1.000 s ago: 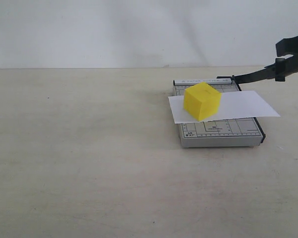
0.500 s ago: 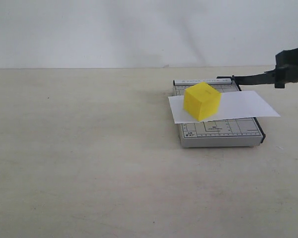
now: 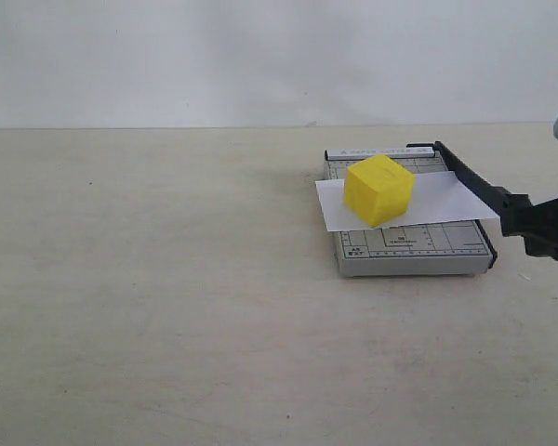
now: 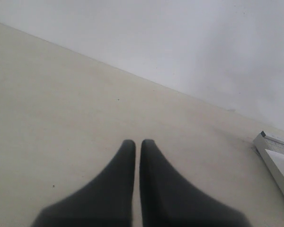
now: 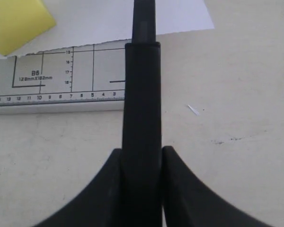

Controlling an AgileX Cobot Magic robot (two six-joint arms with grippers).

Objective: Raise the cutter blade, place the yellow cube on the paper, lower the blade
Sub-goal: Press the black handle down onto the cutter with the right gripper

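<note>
Pale beige worktop (image 3: pixel 167 325) before a plain white wall (image 3: pixel 260 56). Grey gridded cutter base (image 3: pixel 414 249) lies right of centre, with the white paper (image 3: pixel 437 200) laid across it and overhanging its left side. Yellow cube (image 3: pixel 378 190) sits on the paper, towards the sheet's left end. Cutter blade (image 3: pixel 470 181) runs low along the base's right edge, crossing the paper's right end; whether it is fully down cannot be told. Right claw (image 5: pixel 142 152) is clamped on the blade's handle end. Left claw (image 4: pixel 137 142), fingers all but touching, grips nothing, apart from the base.
</note>
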